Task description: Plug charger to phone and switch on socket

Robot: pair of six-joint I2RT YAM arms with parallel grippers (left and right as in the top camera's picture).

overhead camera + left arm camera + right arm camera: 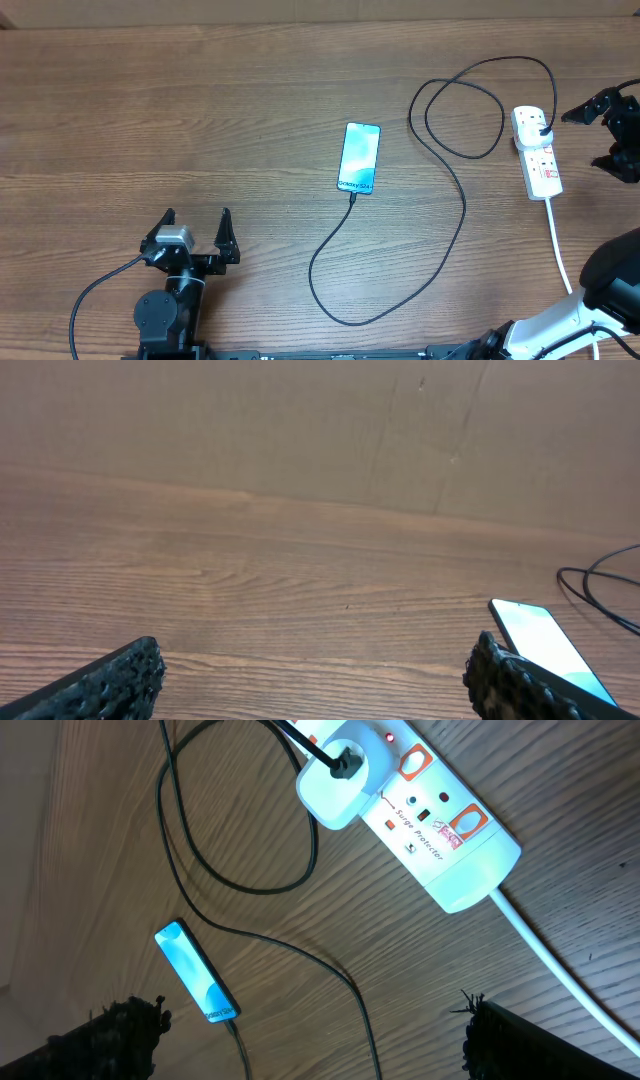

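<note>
Phone point(360, 157) lies mid table point(150, 100), charger point(463, 205) apparently seated in it and in socket point(537, 152); right pincer point(602, 135), spread, hovers beside socket for switch access; left pincer point(195, 225) spread, idle.

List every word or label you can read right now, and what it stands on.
"Surge Protector": printed on the socket, right wrist view.
"Galaxy": near the lower end of the phone, overhead view; the characters after it are too small to read.
The red label on the socket: too blurred to read.
</note>
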